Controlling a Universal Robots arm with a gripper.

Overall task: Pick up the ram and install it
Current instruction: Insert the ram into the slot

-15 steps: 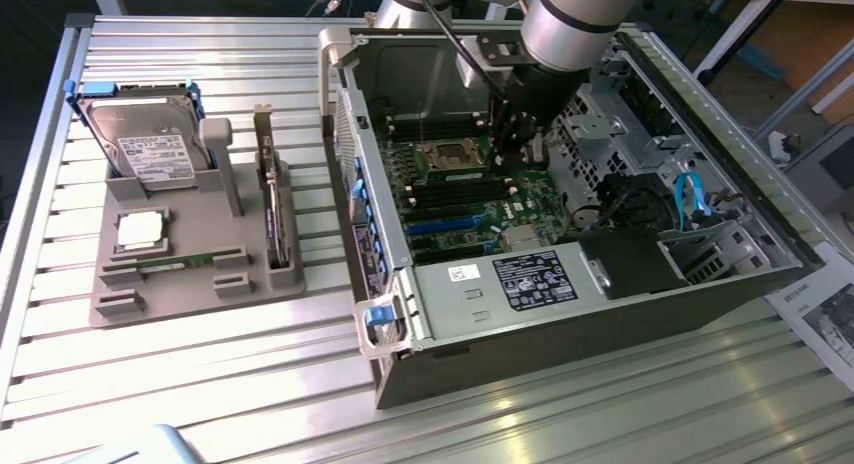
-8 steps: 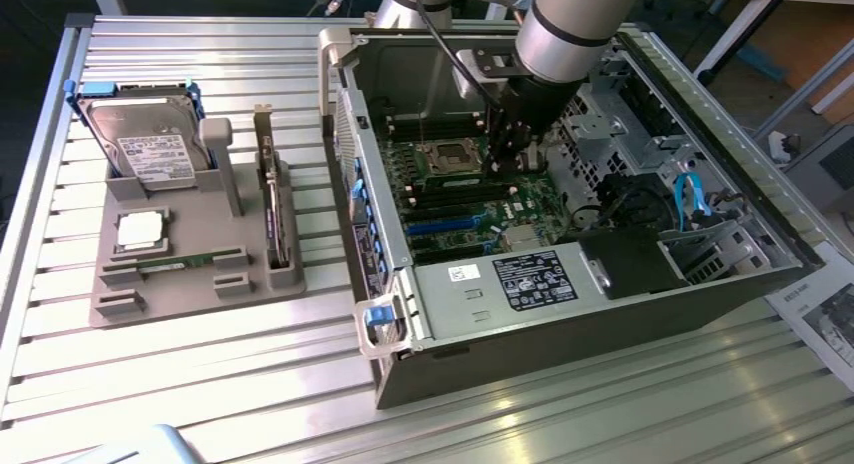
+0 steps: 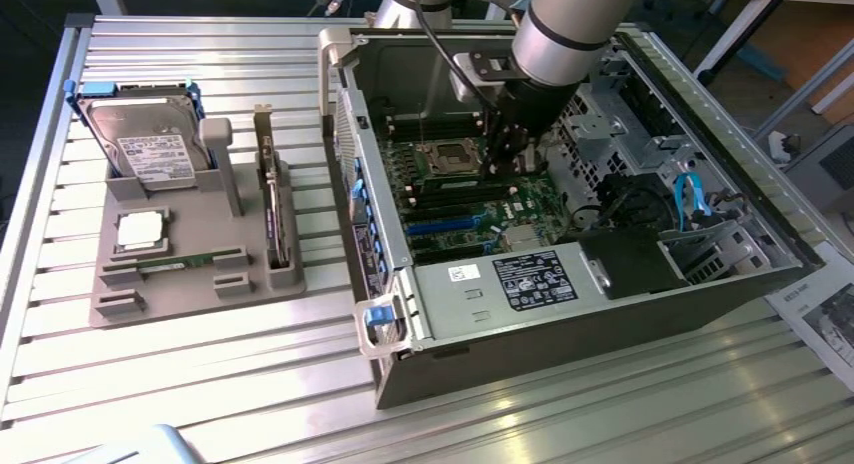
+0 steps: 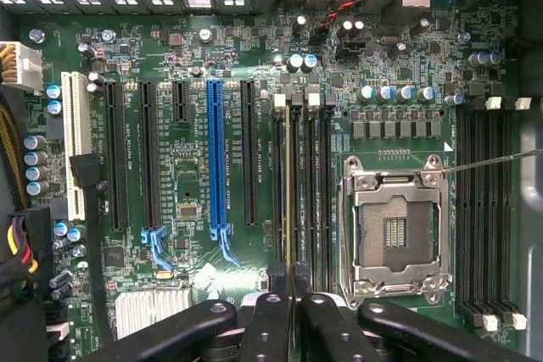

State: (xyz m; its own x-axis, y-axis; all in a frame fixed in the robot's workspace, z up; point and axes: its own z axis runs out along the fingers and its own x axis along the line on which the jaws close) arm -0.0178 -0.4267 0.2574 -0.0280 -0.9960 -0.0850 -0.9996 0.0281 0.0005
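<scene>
Claw (image 4: 288,281): the fingers are drawn narrow and appear to pinch the ram (image 4: 288,192) between their tips.

Ram position: directly below the claw, inside the open computer case (image 3: 454,304). It is seen edge-on as a thin pale line. Its long axis runs along one memory slot, parallel to the empty neighbouring slots (image 4: 316,192) and just beside the bare CPU socket (image 4: 394,231). Whether it is fully seated cannot be told.

Surface: the motherboard (image 4: 187,175), densely populated, with its slots packed close on either side of the ram.

Room: tight, with the case walls around the arm.

On the slatted tabletop (image 3: 200,384), at the exterior view's left and well apart from the case, stands a grey holder (image 3: 200,234) carrying a hard drive (image 3: 147,144).
</scene>
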